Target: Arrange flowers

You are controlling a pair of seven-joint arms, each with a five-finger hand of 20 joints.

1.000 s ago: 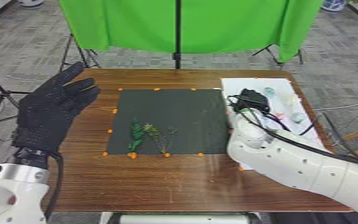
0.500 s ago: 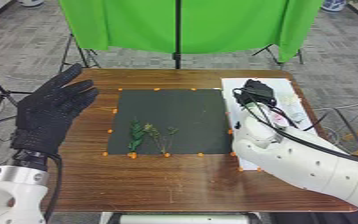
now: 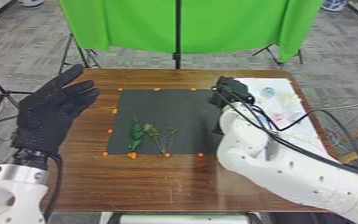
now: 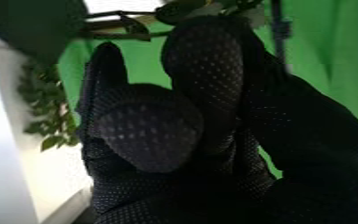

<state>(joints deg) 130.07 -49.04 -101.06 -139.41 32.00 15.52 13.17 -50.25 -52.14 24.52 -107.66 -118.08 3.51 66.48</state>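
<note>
- Placing seems the step in hand: a leafy stem (image 4: 127, 36) is on its way from supply to layout, as I judge it.
- The right robot hand (image 3: 233, 91) is over the far right corner of the dark mat (image 3: 171, 107), where that meets the white sheet (image 3: 314, 137). Its fingers (image 4: 149, 135) are bent in and appear to pinch the stem near their tips.
- Two green sprigs, a leafy one (image 3: 137, 136) and a thinner, branching one (image 3: 162, 140), lie side by side on the mat, nearer its left edge and close to its near edge.
- Pale flower pieces (image 3: 267, 92) lie on the sheet, towards the far right corner of the bench (image 3: 171, 192).
- The left robot hand (image 3: 58, 97) is raised above the left edge of the bench, empty, its fingers loosely extended.
- The next move calls for bringing the stem in over the mat, lowering it level beside the sprigs and letting go gently.
- A low approach could brush the sprigs out of line, and leaves might catch on the glove at release.
</note>
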